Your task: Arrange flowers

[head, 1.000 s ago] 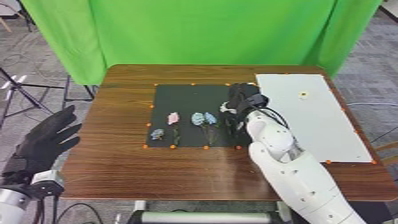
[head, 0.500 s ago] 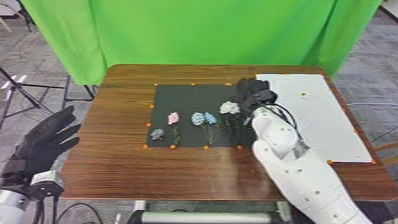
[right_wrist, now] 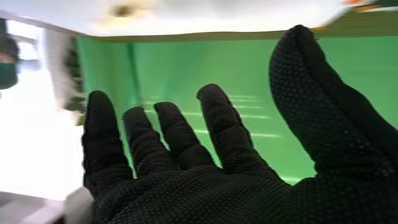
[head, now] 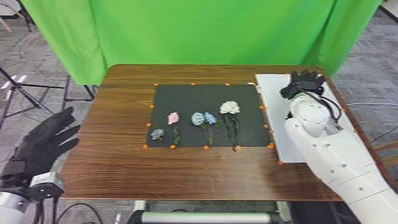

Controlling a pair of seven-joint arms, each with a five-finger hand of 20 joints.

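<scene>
My right hand (head: 302,85) is over the far part of the white board in the head view, its fingers open and holding nothing. In the right wrist view the same hand (right_wrist: 191,185) has its fingers and thumb spread. A white flower (head: 229,107) lies on the black mat (head: 191,97), stem toward the near edge. Left of it on the mat lie light blue flowers (head: 199,119), a pink flower (head: 173,118) and a small grey-blue flower (head: 157,134). My left hand (head: 40,142) is off the table's left side, fingers straight. A blurred pale yellow flower (right_wrist: 124,11) shows in the right wrist view.
The white board (head: 278,117) lies right of the mat on the brown table (head: 169,172), partly under my right arm. Small orange markers (head: 206,147) line the mat's edge. A green curtain (head: 204,35) hangs behind the table.
My right hand has moved right, from the white flower to above the white board. The white flower now lies in full view on the mat. The left hand has stayed still.
</scene>
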